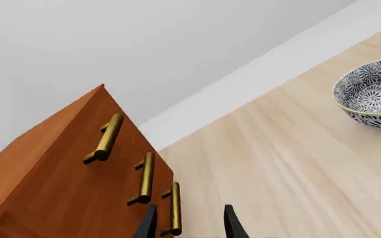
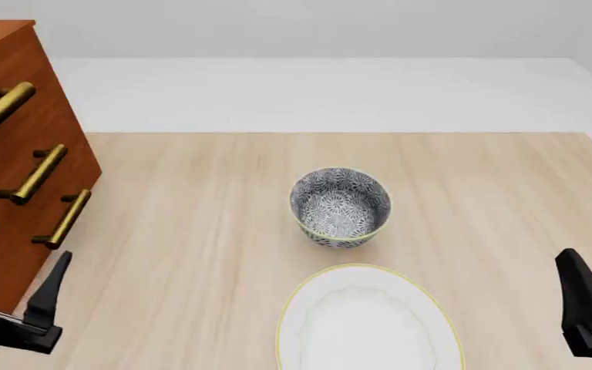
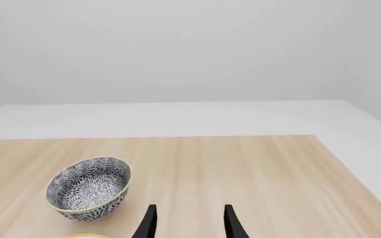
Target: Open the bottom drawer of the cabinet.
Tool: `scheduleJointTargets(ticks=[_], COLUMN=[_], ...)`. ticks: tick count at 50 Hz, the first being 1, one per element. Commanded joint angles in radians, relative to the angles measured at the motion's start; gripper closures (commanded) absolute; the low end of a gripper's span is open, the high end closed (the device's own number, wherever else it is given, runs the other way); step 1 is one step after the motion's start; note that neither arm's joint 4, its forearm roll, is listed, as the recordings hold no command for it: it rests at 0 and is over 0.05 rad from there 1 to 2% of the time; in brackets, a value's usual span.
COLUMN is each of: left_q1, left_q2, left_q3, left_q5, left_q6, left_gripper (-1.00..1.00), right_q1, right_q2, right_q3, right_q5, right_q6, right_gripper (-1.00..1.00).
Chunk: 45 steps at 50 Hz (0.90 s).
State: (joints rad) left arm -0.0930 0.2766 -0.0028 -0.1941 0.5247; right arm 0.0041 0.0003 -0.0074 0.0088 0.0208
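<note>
Bright, even, diffuse light; sharp renders throughout; shadows barely visible; no glare or blur.

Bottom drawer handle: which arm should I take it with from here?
Left. The left gripper is open right beside the cabinet, near the bottom drawer handle. The right gripper is across the table, facing away.

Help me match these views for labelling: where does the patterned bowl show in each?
Left wrist: patterned bowl at the frame's right edge, cut off.
Front: bowl mid-table, just beyond the white plate.
Right wrist: bowl on the table.
Shared landmark: the wooden table.
</note>
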Motion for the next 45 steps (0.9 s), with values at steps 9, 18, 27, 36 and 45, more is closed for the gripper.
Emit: scheduleJointTargets(ticks=[9, 18, 27, 36, 45], left_q1=[0.022, 0.044, 0.062, 0.082, 0.122], left_q2=[0.268, 0.418, 0.553, 0.670, 1.014], left_q3=[0.003, 0.003, 0.003, 0.003, 0.003], left_q5=[-0.196, -0.309, -0.405, -0.486, -0.778], left_q6=[0.130, 0.145, 0.167, 0.173, 0.219], left_gripper=[-1.00, -1.00, -1.00, -1.00, -1.00], right_q1=[0.007, 0.008, 0.010, 0.009, 0.004], right_q2=[0.000, 0.000, 0.000, 0.000, 0.000], right_q3=[-0.002, -0.010, -0.011, -0.005, 0.003], right_q5=[0.001, 0.005, 0.005, 0.002, -0.007], right_q6=[0.008, 0.012, 0.013, 0.015, 0.025], right_gripper=[-1.00, -1.00, -1.00, -1.00, -1.00])
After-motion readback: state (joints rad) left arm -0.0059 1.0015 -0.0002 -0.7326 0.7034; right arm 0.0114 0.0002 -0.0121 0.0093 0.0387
